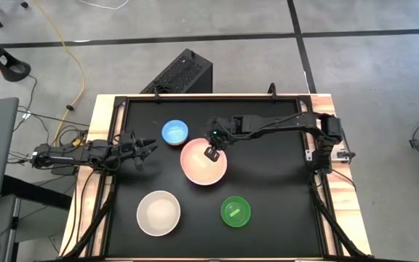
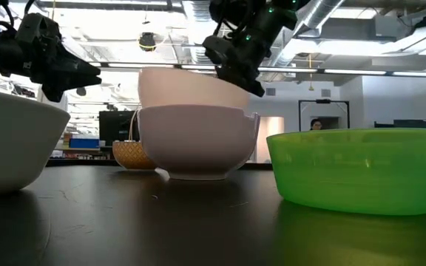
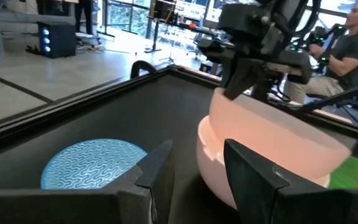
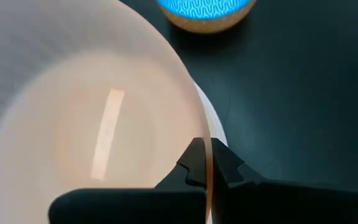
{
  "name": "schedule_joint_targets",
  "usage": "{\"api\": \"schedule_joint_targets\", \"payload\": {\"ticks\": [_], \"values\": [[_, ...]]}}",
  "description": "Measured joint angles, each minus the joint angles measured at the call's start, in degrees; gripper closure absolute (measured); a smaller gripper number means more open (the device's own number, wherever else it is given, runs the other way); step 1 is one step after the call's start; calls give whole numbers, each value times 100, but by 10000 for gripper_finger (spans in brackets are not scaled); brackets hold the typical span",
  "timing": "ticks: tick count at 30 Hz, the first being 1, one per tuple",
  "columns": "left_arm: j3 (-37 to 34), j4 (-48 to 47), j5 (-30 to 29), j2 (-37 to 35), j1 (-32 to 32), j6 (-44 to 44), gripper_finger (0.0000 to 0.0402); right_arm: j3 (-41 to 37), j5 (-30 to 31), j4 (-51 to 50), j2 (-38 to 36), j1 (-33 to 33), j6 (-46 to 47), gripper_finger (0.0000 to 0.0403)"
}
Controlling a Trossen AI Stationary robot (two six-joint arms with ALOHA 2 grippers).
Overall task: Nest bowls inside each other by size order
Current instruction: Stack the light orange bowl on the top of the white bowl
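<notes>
A translucent pink bowl (image 1: 204, 166) is held high in a large white bowl (image 2: 198, 144) at mid-table, a little tilted. My right gripper (image 1: 212, 153) is shut on the pink bowl's far rim. My left gripper (image 1: 148, 148) is open and empty, above the table to the left of the pink bowl and near the small light blue bowl (image 1: 174, 132). The cream-white bowl (image 1: 158, 212) and the bright green bowl (image 1: 235, 211) stand upright on the table near the front edge. My right gripper pinches the pink bowl's rim (image 4: 205, 144), one finger (image 4: 191, 165) inside the bowl and one (image 4: 227, 167) outside. The fingers come from above, slanting down. The bowl's lower part is within the white bowl (image 4: 209, 118); whether it rests there, I cannot tell.
The black tabletop (image 1: 282, 175) has a raised black frame around it. There is free room right of the pink bowl and at the far right. A black box (image 1: 180, 73) stands beyond the far edge. A person (image 3: 347, 37) sits in the room beyond the table.
</notes>
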Motion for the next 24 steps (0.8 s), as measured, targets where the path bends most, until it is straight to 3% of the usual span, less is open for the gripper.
{"api": "schedule_joint_targets", "payload": {"ticks": [9, 24], "values": [[0, -4, -1, -1, 1, 15, 274, -13, -39, -168, 50, 47, 135, 387], [0, -2, -12, -1, 1, 5, 274, -45, 461, -122, 52, 186, 109, 304]]}}
